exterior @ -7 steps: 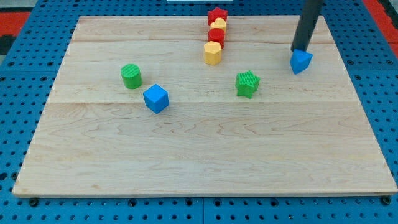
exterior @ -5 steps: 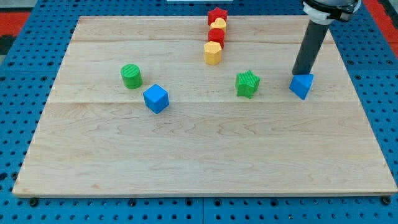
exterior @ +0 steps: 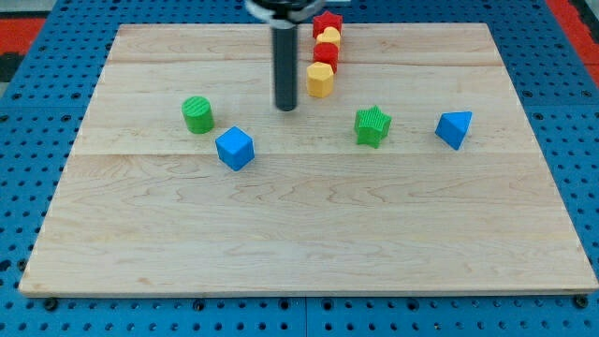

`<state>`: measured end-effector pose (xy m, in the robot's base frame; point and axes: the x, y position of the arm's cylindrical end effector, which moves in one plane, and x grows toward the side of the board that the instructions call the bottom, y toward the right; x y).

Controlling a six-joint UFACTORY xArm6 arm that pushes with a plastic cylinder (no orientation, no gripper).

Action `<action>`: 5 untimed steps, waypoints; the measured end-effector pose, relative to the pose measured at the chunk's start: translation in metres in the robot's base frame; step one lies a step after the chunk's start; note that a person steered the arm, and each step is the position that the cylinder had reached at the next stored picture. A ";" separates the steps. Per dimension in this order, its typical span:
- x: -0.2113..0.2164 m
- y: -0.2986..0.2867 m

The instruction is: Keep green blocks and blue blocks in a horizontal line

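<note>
My tip point(exterior: 285, 108) resting on desk point(exterior: 299, 234), touching nothing; no jaws fitted. Green cylinder point(exterior: 197, 114) sitting left, slightly nearer than row; blue cube point(exterior: 234, 148) lying near-left, green star point(exterior: 372, 125) and blue block point(exterior: 454, 128) right.

A wooden board point(exterior: 309, 243) is laid over a blue pegboard surface point(exterior: 28, 122). At the far edge of the board, right of centre, four blocks are lined up touching: a red star point(exterior: 328, 21) farthest, then a yellow block point(exterior: 330, 37), a red block point(exterior: 326, 53), and a yellow hexagonal block point(exterior: 320, 80) nearest.
</note>
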<state>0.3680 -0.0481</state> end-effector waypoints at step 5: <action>0.091 -0.092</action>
<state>0.4593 -0.1404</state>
